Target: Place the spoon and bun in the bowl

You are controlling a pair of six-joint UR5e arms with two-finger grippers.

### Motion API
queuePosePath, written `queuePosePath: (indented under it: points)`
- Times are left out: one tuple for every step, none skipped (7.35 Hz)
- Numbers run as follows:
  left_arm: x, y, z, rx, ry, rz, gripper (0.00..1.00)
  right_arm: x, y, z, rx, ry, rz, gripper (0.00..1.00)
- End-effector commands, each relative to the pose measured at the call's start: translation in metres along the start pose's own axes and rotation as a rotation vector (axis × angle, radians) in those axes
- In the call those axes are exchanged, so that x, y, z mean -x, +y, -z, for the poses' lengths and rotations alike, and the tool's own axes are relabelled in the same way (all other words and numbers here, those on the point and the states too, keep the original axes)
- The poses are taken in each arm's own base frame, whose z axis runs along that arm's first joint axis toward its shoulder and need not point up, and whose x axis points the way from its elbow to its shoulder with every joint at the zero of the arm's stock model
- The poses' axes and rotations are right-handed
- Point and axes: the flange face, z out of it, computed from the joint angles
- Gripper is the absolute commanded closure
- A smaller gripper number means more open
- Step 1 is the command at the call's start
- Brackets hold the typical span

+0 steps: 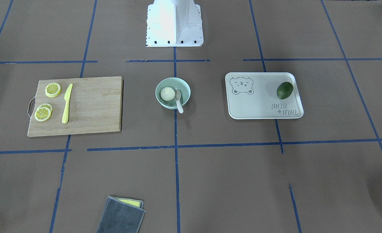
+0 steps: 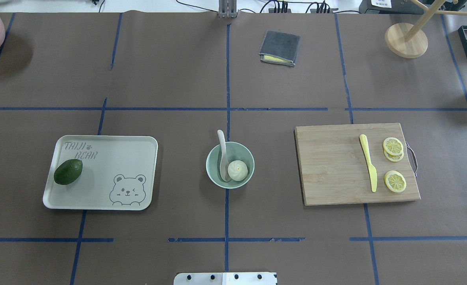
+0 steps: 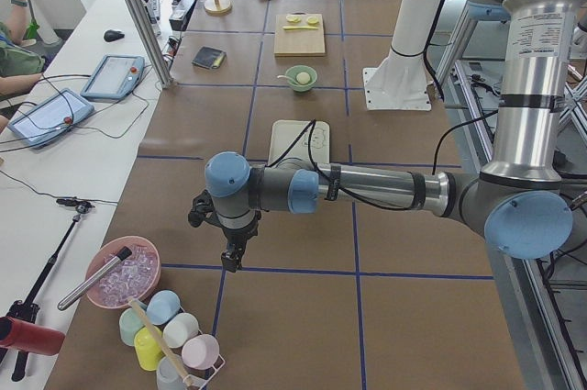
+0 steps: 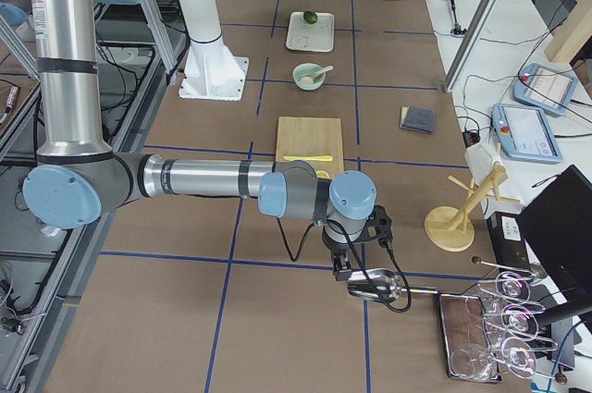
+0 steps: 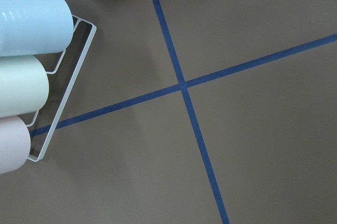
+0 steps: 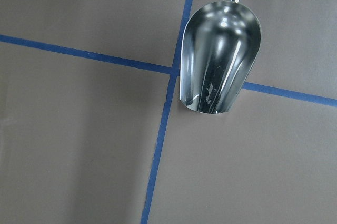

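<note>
The pale mint-green bowl (image 2: 211, 168) stands at the table's middle, also in the front-facing view (image 1: 185, 88). The white pleated bun (image 2: 237, 170) lies inside it. The off-white spoon (image 2: 222, 152) rests with its scoop in the bowl beside the bun and its handle over the rim. My left gripper (image 3: 229, 257) hangs over the table's far left end, far from the bowl. My right gripper (image 4: 342, 268) hangs over the far right end. Both show only in the side views, so I cannot tell if they are open or shut.
A beige bear tray (image 2: 110, 158) holds a dark green avocado (image 2: 68, 171). A wooden cutting board (image 2: 332, 166) carries a yellow knife (image 2: 368, 162) and lemon slices (image 2: 394, 181). A grey cloth (image 2: 279, 47) lies beyond. A metal scoop (image 6: 220, 58) and a cup rack (image 5: 31, 66) lie under the wrists.
</note>
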Motion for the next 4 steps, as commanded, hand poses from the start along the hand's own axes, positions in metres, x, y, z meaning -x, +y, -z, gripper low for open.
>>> queuePosePath:
  points:
    - [0.002,0.005,-0.004,0.007,0.002,0.008,0.0,-0.012,0.014,-0.001,-0.002,-0.008,-0.034,0.0]
    - [0.005,0.007,-0.007,0.014,0.004,0.012,0.0,-0.015,0.018,-0.004,0.003,-0.014,-0.04,0.0]
    - [0.009,0.01,-0.012,0.025,0.007,0.019,0.0,-0.014,0.017,-0.003,-0.003,-0.014,-0.034,0.0]
    - [0.013,0.012,-0.016,0.032,0.007,0.027,0.0,-0.012,0.016,-0.003,-0.015,-0.034,-0.036,0.0]
